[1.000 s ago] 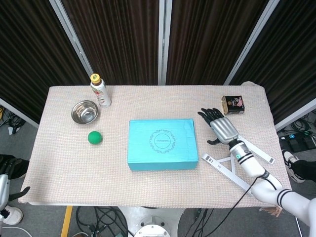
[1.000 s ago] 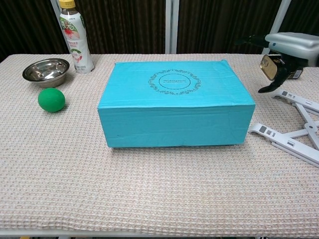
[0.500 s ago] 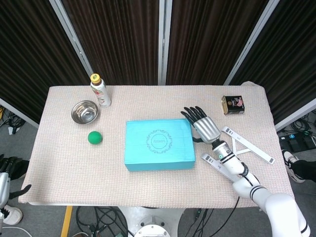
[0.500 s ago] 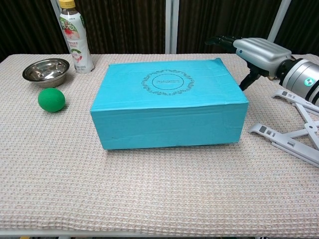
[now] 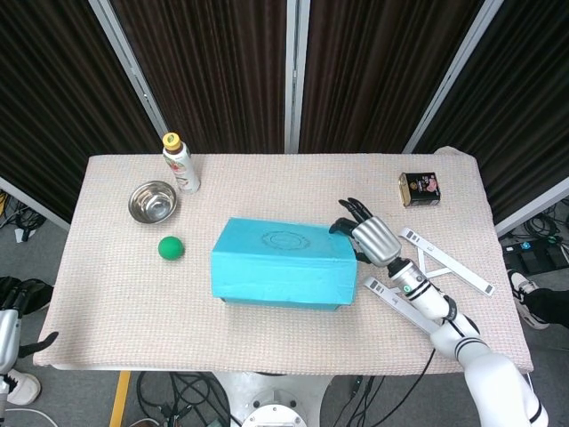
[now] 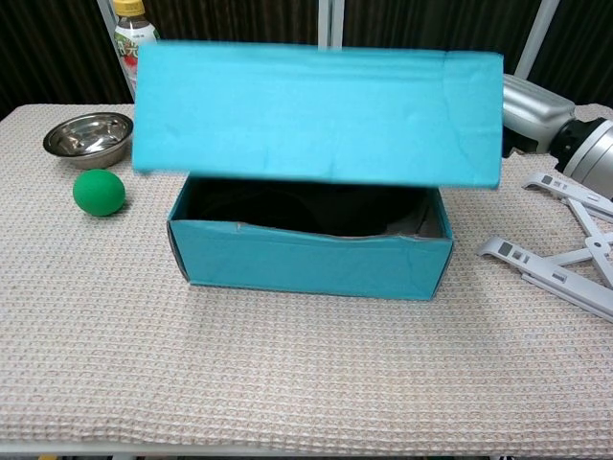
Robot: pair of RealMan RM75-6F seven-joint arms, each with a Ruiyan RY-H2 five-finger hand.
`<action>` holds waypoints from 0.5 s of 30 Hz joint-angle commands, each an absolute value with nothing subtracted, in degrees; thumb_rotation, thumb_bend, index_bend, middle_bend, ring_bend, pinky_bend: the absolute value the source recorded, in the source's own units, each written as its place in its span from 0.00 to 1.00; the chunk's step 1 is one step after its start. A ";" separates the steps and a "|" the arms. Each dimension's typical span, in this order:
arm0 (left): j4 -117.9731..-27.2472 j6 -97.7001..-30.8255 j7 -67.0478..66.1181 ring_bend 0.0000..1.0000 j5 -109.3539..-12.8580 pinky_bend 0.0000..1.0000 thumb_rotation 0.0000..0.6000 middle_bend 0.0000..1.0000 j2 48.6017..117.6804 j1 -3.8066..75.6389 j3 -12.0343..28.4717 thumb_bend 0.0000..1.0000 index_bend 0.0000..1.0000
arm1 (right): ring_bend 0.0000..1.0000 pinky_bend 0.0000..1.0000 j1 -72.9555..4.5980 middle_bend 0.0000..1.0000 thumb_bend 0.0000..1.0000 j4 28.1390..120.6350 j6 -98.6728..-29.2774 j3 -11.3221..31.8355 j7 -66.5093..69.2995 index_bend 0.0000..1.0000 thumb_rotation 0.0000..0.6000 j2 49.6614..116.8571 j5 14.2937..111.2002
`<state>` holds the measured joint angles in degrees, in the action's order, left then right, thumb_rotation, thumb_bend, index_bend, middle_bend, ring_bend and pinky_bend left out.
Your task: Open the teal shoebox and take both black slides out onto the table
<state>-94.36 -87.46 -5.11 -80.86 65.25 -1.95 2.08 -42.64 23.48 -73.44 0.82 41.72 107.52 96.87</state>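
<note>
The teal shoebox stands mid-table with its lid raised and tilted up over the base; the head view shows the lid from above. My right hand grips the lid's right end, and in the chest view most of the hand is hidden behind the lid. The box's inside is dark, and I cannot make out the black slides. My left hand hangs off the table's near left corner, mostly cut off by the frame edge.
A green ball, a steel bowl and a drink bottle sit at the left back. A small tin lies at the right back. A white folding stand lies under my right forearm.
My right hand moved left to the box's right end, nudged the box leftward, then lifted the lid up. The left hand has stayed put.
</note>
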 commanded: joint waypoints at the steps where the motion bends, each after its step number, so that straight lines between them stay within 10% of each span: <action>1: -94.52 -87.42 -5.28 0.05 -80.89 0.12 1.00 0.19 65.17 -1.87 2.10 0.00 0.24 | 0.04 0.00 -42.33 0.43 0.61 31.21 -69.28 2.90 51.93 0.50 1.00 104.64 92.74; 15: -93.91 -87.71 -4.35 0.05 -81.03 0.12 1.00 0.19 65.33 -2.17 1.86 0.00 0.24 | 0.03 0.00 -44.11 0.44 0.52 65.00 -44.57 13.68 70.24 0.41 1.00 88.65 73.50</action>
